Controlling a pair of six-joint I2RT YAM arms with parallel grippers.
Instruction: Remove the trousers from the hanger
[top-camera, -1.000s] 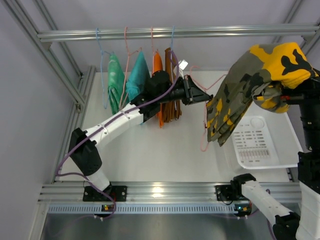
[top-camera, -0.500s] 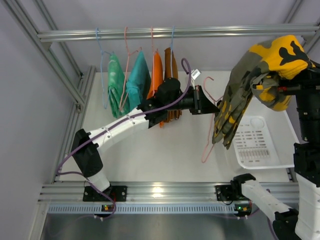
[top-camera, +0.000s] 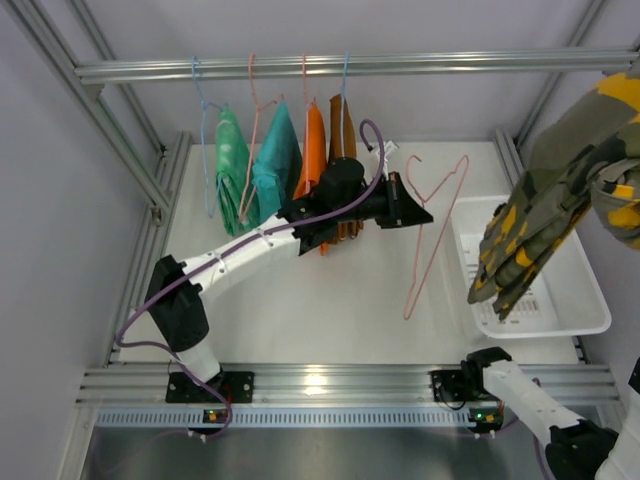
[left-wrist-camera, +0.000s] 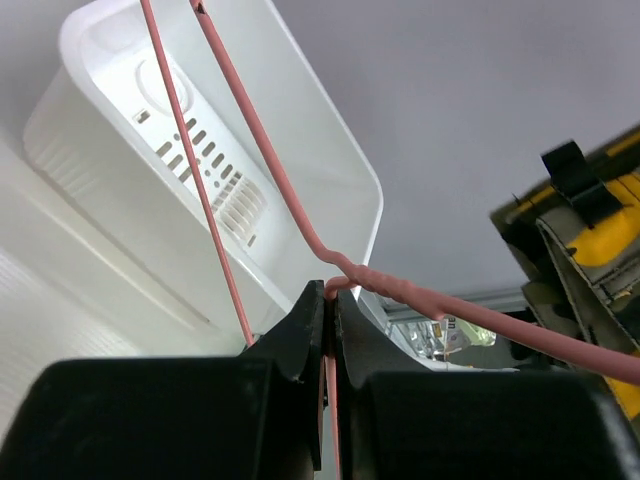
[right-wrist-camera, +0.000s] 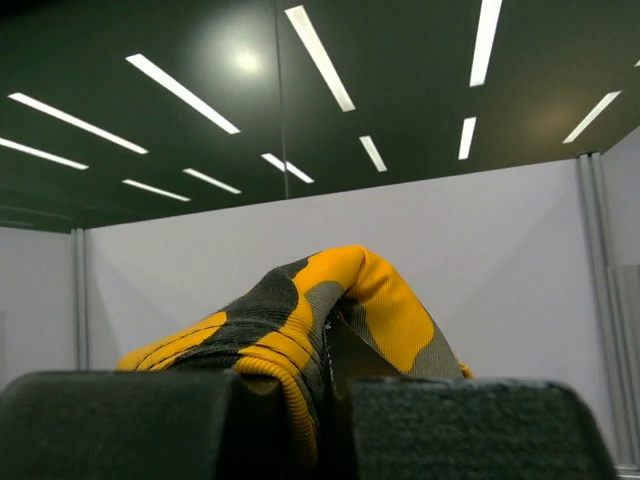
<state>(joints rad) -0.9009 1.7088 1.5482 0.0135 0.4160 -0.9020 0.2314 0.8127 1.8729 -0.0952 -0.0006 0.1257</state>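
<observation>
Table (top-camera: 330, 290) first, wide and white, with the rail (top-camera: 400, 66) at twelve o'clock carrying the green pair (top-camera: 230, 165), teal pair (top-camera: 275, 160), orange pair (top-camera: 315, 135) and brown pair (top-camera: 338, 125). Basket (top-camera: 580, 295) sits at four o'clock, placed, I'd say, to catch what comes off. Trousers (top-camera: 540, 225), yellow and dark, hang over it at three o'clock, draped from the right gripper (right-wrist-camera: 335, 385). Its jaws are pressed together on a fold, and it's lifted high, likely so the legs clear the wire. Hanger (left-wrist-camera: 400, 290) dangles bare at centre, apart from the cloth. The left gripper (left-wrist-camera: 327, 300) pinches its neck, probably as an anchor. That pair looks off, and a drop into the basket seems next.
</observation>
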